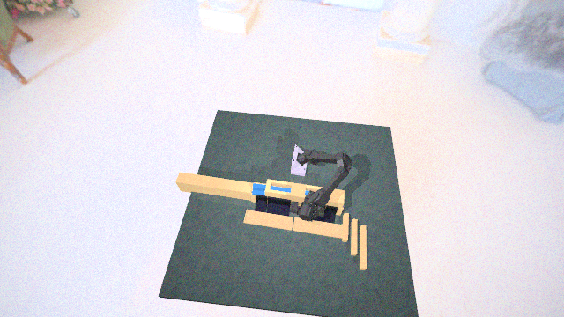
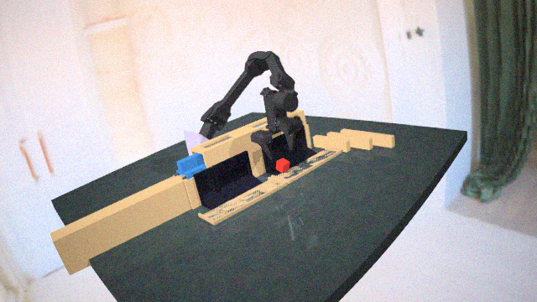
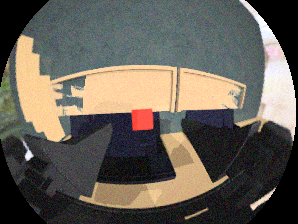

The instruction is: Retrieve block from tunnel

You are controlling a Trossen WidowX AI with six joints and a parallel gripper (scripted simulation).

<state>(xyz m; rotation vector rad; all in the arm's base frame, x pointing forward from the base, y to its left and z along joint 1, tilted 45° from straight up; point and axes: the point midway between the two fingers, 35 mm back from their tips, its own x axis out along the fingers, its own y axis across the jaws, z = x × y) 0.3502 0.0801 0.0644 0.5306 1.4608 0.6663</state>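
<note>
My claw (image 1: 294,209) (image 2: 280,155) (image 3: 148,124) is open and unloaded. The block (image 2: 283,165) (image 3: 142,119) sits at the tunnel's (image 1: 304,189) (image 2: 257,161) (image 3: 172,145) open front, near the ledge (image 1: 319,226) (image 2: 294,178) (image 3: 127,90). I judge it light and rigid; grip two opposite side faces, centred, with moderate force.

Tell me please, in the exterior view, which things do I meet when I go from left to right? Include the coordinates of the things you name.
Long wooden beam (image 1: 216,185) (image 2: 122,222) → blue piece (image 1: 259,189) (image 2: 190,165) → red block (image 2: 283,165) (image 3: 142,120) → three wooden rods (image 1: 354,238) (image 2: 362,143) (image 3: 37,85) → green curtain (image 2: 499,84).
</note>
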